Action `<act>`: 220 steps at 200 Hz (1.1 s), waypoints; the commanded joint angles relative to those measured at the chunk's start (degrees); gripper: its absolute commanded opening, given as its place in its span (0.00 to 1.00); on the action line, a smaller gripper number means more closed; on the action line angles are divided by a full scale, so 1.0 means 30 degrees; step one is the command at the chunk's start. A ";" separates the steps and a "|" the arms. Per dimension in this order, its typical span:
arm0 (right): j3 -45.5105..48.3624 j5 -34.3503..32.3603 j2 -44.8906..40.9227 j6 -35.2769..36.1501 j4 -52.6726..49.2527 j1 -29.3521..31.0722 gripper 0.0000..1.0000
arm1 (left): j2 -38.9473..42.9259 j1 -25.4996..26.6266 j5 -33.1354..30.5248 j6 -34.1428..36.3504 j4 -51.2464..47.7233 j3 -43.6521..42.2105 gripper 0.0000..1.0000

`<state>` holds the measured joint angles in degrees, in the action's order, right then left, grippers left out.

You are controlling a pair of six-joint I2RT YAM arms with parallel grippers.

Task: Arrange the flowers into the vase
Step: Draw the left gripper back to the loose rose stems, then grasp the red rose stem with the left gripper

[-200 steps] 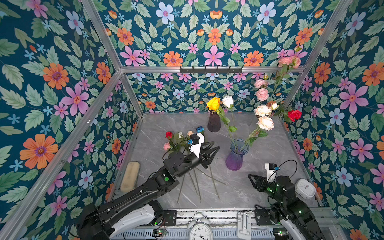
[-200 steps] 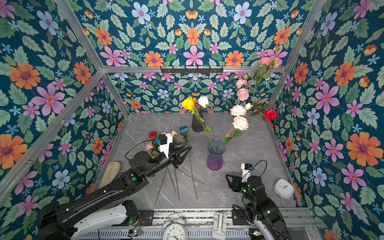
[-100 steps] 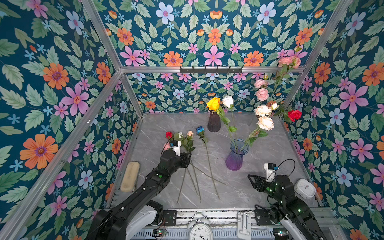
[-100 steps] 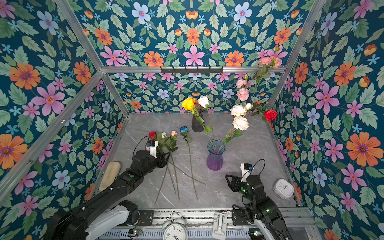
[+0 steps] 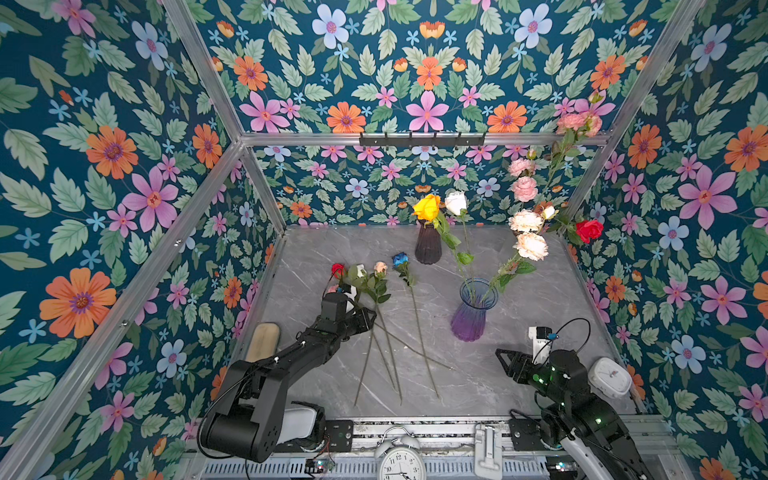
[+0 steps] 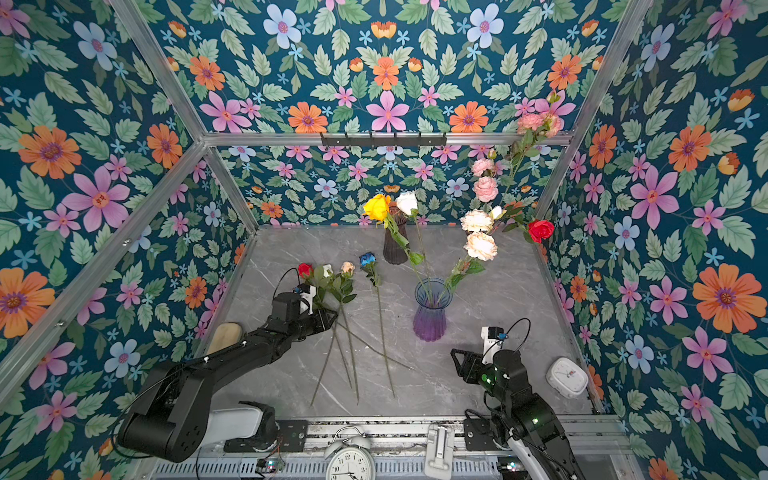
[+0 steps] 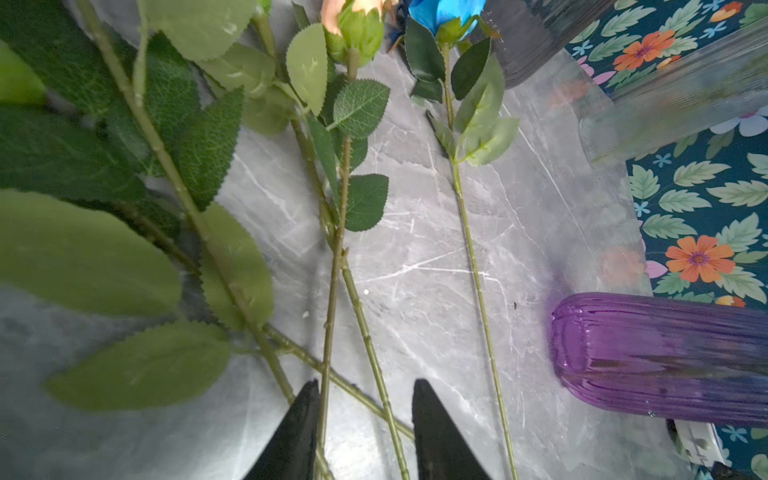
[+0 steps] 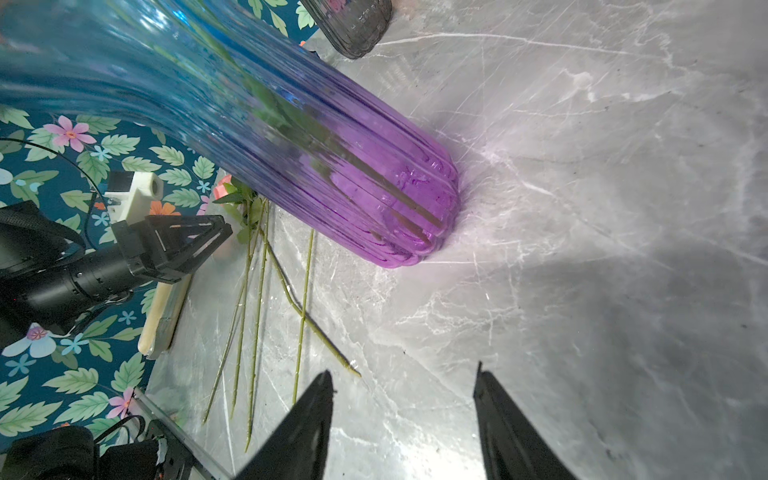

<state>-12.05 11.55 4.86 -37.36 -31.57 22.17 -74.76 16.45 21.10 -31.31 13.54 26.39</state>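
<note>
The left end effector (image 7: 365, 419) is low over the loose flowers (image 5: 376, 286), which lie on the bench (image 5: 548, 307) to the left of the purple vase (image 5: 469, 320). Its jaws stand narrowly apart and straddle two crossing green stems (image 7: 332, 291) below the leaves, not closed on them. The blue rose (image 7: 446, 10) and its stem lie just outside the fingers, on the vase side. The right end effector (image 8: 401, 415) hovers near the foot of the vase, jaws wide with nothing between them, and the loose stem ends lie apart from it. Several blooms (image 5: 528, 245) already stand in the vase, leaning outward.
</note>
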 commanded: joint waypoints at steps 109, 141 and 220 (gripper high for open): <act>0.0008 -0.0174 0.0020 -0.0051 0.0505 0.0019 0.56 | -0.1368 -0.0519 0.0429 -0.0832 0.1523 -0.0642 0.43; 0.0015 -0.0170 0.0012 -0.0040 0.0505 0.0014 0.56 | -0.1738 -0.0510 0.0435 -0.1018 0.1915 -0.0857 0.43; 0.0007 -0.0215 0.0020 -0.0040 0.0505 0.0015 0.56 | -0.2863 -0.0539 0.0729 -0.1802 0.3750 -0.1371 0.37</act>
<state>-12.05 11.55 4.91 -37.36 -31.57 22.17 -82.56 14.94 22.96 -35.62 21.80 22.68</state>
